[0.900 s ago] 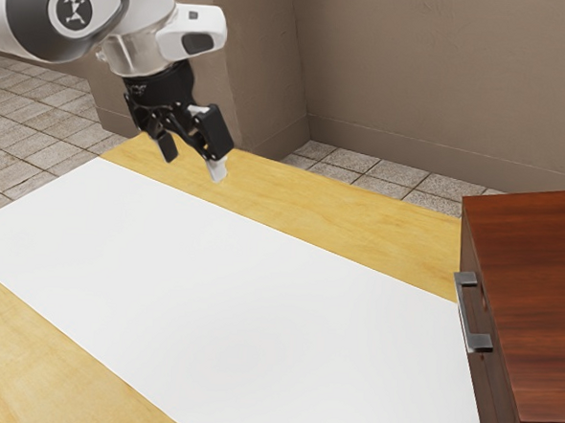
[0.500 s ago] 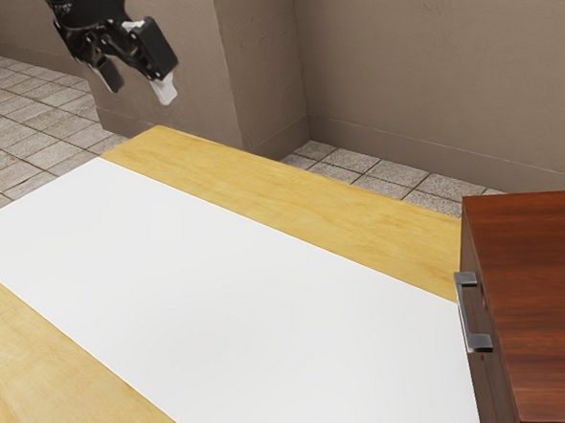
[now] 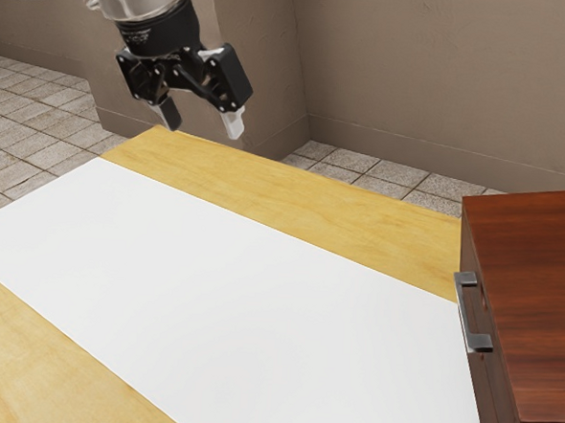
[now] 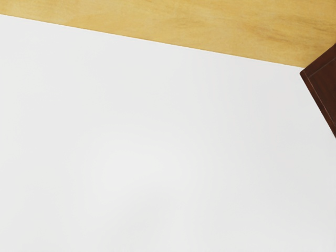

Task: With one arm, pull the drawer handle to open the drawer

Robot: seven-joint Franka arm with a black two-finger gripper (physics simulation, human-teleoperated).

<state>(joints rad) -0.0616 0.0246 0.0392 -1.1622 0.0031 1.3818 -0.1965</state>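
One end effector [image 3: 201,120], exterior view: black two-finger unit with pale tips, jaws spread wide, nothing between them. It hangs in the air above the counter's [image 3: 312,204] far edge.

One drawer handle [image 3: 472,312]: grey metal bar, slim and straight, lying level on two short posts off the drawer front. It lies well apart from the end effector, lower and across the whole counter toward the exterior view's right. Judged rigid and smooth, likely slippery under the pads. Best hold is mid-bar, one finger on each side, between the posts.

One cabinet [image 3: 533,275]: dark reddish wood, glossy, box-shaped with square edges, and it looks heavy. The drawer front appears flush, so the drawer is judged not yet pulled. A straight, steady pull outward should suit it, since a skewed pull could bind the slide.

One counter: pale yellow wood with faint grain, flat. One white sheet [image 3: 229,304] covers its middle, matte and featureless, directly below and ahead of the end effector.

Wrist view: white sheet [image 4: 157,147] beneath the hand, a strip of counter [image 4: 184,23] beyond it, and a dark cabinet [image 4: 323,86] corner off to one side.
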